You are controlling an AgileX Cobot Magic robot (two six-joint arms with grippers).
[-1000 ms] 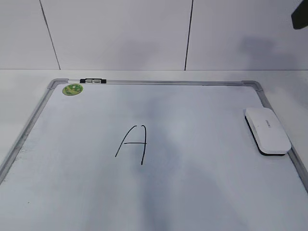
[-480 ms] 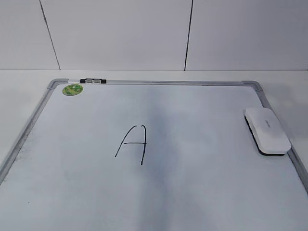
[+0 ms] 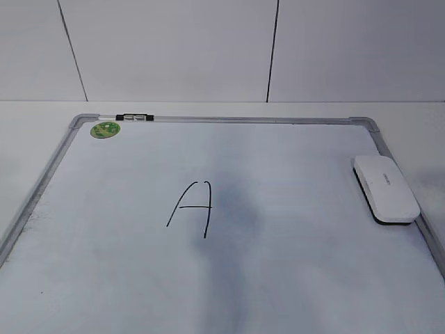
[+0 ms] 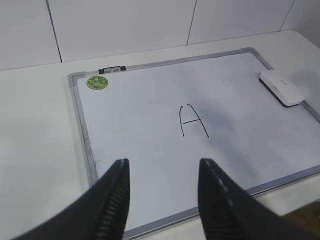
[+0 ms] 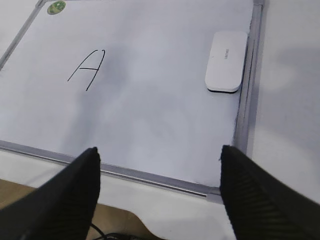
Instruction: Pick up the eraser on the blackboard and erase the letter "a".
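Observation:
The blackboard (image 3: 299, 174) is a white board in a silver frame, lying flat on the white table. The white eraser (image 3: 386, 188) rests near its right edge, felt side down, with nothing touching it. A tall capital "A" (image 3: 191, 207) is drawn in the middle; there is no small letter "a" on the board. My left gripper (image 4: 164, 162) hovers open and empty over the board's near left corner. My right gripper (image 5: 159, 149) hangs wide open and empty above the near frame edge, well short of the eraser (image 5: 226, 61). Neither gripper appears in the exterior view.
A round green sticker (image 3: 105, 129) and a small black clip (image 3: 134, 117) sit at the board's far left corner. A white panelled wall stands behind. In the right wrist view the table's near edge (image 5: 165, 210) drops off to cables below.
A dark piece of arm in the exterior view's top right corner has left the picture. The shadows on the board have shifted. Eraser and board have not moved.

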